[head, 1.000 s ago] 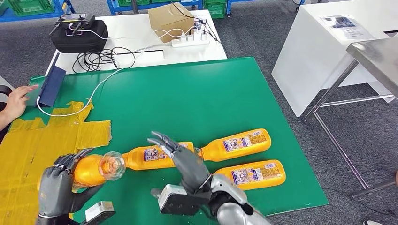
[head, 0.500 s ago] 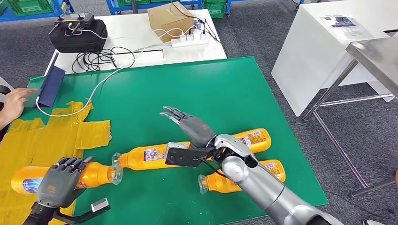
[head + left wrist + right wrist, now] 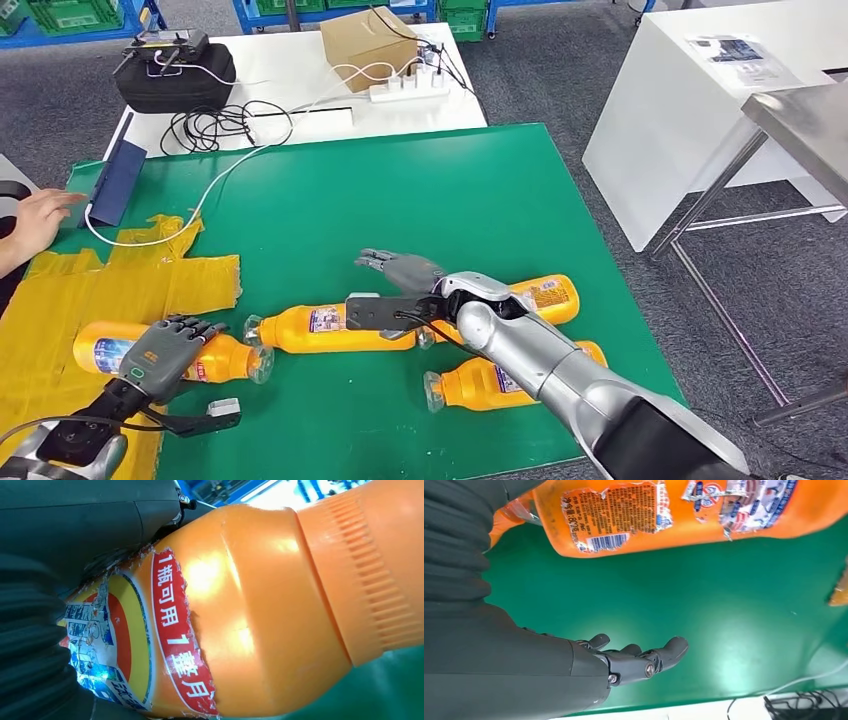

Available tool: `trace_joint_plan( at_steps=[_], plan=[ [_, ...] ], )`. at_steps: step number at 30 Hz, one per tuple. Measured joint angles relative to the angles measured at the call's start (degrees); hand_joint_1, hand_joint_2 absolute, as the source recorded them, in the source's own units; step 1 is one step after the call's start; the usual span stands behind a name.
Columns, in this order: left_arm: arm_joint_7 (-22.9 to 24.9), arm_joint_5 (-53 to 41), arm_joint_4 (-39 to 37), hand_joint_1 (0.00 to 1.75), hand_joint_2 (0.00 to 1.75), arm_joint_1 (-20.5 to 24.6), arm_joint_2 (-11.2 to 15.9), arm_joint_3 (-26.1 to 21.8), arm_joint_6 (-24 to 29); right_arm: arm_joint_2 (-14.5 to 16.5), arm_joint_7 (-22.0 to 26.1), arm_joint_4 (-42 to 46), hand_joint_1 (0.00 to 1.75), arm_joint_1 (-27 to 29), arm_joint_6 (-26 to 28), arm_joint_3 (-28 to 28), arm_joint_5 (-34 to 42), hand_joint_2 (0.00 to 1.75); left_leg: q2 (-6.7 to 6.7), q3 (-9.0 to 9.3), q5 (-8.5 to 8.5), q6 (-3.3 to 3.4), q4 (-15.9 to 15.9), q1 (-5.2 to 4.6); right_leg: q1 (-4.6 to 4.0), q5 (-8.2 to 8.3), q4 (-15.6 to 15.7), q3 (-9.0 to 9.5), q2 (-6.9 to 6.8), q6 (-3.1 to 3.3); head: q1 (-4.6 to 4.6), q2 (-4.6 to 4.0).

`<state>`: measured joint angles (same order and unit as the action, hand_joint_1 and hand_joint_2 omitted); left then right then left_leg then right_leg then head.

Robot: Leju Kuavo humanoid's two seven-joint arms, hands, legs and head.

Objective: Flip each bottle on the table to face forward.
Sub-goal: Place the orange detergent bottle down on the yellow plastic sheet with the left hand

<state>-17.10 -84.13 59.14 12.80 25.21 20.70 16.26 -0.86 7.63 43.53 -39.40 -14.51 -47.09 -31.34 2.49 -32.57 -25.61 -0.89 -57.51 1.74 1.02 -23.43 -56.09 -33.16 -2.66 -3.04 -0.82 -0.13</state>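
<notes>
We saw the left hand (image 3: 165, 352) w/ fingers (image 3: 190, 327) draped over the leftmost bottle (image 3: 215, 358), which lay on its side at approx 8 o'clock on the green mat (image 3: 400, 190), base on the yellow tape patch (image 3: 60, 300), cap end toward 3 o'clock. In the left wrist view the thumb (image 3: 100, 525) pressed against that bottle's torn label (image 3: 125, 645); we couldn't tell how tightly the other fingers wrapped.

The right hand (image 3: 405, 269) hovered flat, fingers (image 3: 644, 660) straight and close together, holding nothing, above bare mat just past the middle bottle (image 3: 330, 329).

The middle bottle lay at approx 6 o'clock, neck nearly touching the leftmost one's cap end. A third bottle (image 3: 545, 293) sat at 4 o'clock, partly hidden by the right arm (image 3: 560, 370); a fourth (image 3: 475, 385) lay nearer us, under that arm.

At 9 o'clock a person's hand (image 3: 35, 222) rested near a blue folder (image 3: 115, 180).
</notes>
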Motion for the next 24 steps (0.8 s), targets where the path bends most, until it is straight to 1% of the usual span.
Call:
trace_joint_plan(
  at_steps=[4, 5, 7, 8, 9, 11, 14, 17, 18, 19, 22, 24],
  plan=[
    [-0.05, 0.09, -2.09, 1.75, 1.75, 1.65, 0.17, 1.24, -0.17, 0.46, 0.11, -2.27, 0.0, -0.67, -0.05, -0.59, 0.0, 1.75, -0.03, 0.01, 0.15, -0.01, 0.01, 0.0, 0.0, 0.07, -0.02, 0.02, -0.09, 0.1, -0.01, 0.0],
    [-0.17, 0.39, -2.52, 1.43, 1.75, 2.12, 0.26, 1.58, -0.81, 0.56, 0.04, -2.77, 0.0, -0.82, -0.29, -0.73, -0.02, 1.75, -0.04, 0.01, 0.19, -0.01, 0.02, 0.0, 0.0, 0.1, -0.03, 0.01, -0.13, 0.15, -0.01, 0.0],
    [-1.02, 1.88, -3.62, 0.56, 1.75, 3.81, 0.48, 2.64, -3.99, 0.87, -0.33, -4.04, 0.0, -1.16, -1.28, -1.26, -0.31, 1.75, -0.11, 0.02, 0.29, -0.05, 0.03, 0.01, -0.01, 0.14, -0.04, 0.03, -0.23, 0.2, -0.01, 0.0],
    [-1.89, 3.22, -4.54, 0.12, 1.31, 5.13, 0.57, 3.4, -6.43, 1.17, -0.52, -4.93, 0.0, -1.32, -1.92, -1.7, -0.59, 1.75, -0.17, 0.02, 0.35, -0.08, 0.03, 0.01, -0.01, 0.16, -0.06, 0.05, -0.3, 0.23, -0.01, 0.0],
    [-2.86, 4.65, -5.62, 0.0, 0.87, 6.59, 0.6, 4.17, -8.76, 1.55, -0.65, -5.87, 0.0, -1.43, -2.44, -2.22, -0.92, 1.75, -0.25, 0.04, 0.4, -0.12, 0.04, 0.01, -0.01, 0.19, -0.08, 0.04, -0.36, 0.27, -0.01, 0.0],
    [-5.24, 7.81, -8.33, 0.0, 0.0, 9.84, 0.37, 5.81, -12.63, 2.42, -0.72, -7.89, 0.0, -1.45, -3.05, -3.43, -1.37, 1.75, -0.35, 0.05, 0.51, -0.19, 0.05, 0.01, -0.02, 0.28, -0.11, -0.04, -0.4, 0.35, -0.01, 0.0],
    [-9.04, 12.26, -13.36, 0.0, 0.0, 15.19, -1.18, 8.49, -16.84, 3.03, -0.61, -10.3, 0.0, -0.88, -3.93, -4.93, -1.44, 1.75, -0.4, -0.01, 0.7, -0.18, 0.04, 0.01, -0.02, 0.43, -0.13, -0.1, -0.46, 0.34, 0.01, 0.0],
    [-11.15, 15.71, -17.29, 0.0, 0.0, 18.96, -2.94, 10.65, -19.14, 3.39, -0.31, -12.12, 0.01, -0.56, -5.72, -6.32, -1.94, 1.75, -0.26, -0.02, 0.78, -0.19, 0.03, 0.0, -0.02, 0.58, -0.14, -0.17, -0.38, 0.4, 0.0, 0.0],
    [-11.71, 16.78, -18.26, 0.0, 0.0, 19.94, -3.56, 11.22, -19.62, 3.58, -0.26, -12.74, 0.09, -0.64, -6.29, -6.8, -2.24, 1.75, -0.15, 0.0, 0.78, -0.19, 0.02, -0.01, -0.01, 0.63, -0.14, -0.19, -0.3, 0.42, -0.01, 0.0],
    [-12.37, 17.99, -19.14, 0.0, 0.0, 20.8, -4.17, 11.68, -20.14, 3.79, -0.18, -13.39, 0.42, -0.75, -6.87, -7.29, -2.56, 1.75, -0.03, 0.04, 0.78, -0.19, 0.01, -0.02, -0.01, 0.66, -0.13, -0.22, -0.22, 0.44, -0.01, 0.0],
    [-15.27, 23.13, -21.02, 0.0, 0.0, 22.38, -5.71, 12.28, -22.32, 4.28, 0.25, -15.12, 1.51, -0.98, -7.93, -8.6, -3.25, 1.75, 0.2, 0.11, 0.77, -0.19, 0.0, -0.07, 0.0, 0.68, -0.12, -0.42, -0.03, 0.47, -0.01, 0.0],
    [-17.64, 27.67, -21.71, 0.0, 0.0, 23.05, -6.29, 12.23, -24.11, 4.64, 0.42, -16.26, 1.68, -1.01, -7.98, -9.28, -3.59, 1.75, 0.25, 0.16, 0.73, -0.21, 0.0, -0.06, -0.01, 0.65, -0.11, -0.65, 0.03, 0.47, -0.01, 0.0]
  ],
)
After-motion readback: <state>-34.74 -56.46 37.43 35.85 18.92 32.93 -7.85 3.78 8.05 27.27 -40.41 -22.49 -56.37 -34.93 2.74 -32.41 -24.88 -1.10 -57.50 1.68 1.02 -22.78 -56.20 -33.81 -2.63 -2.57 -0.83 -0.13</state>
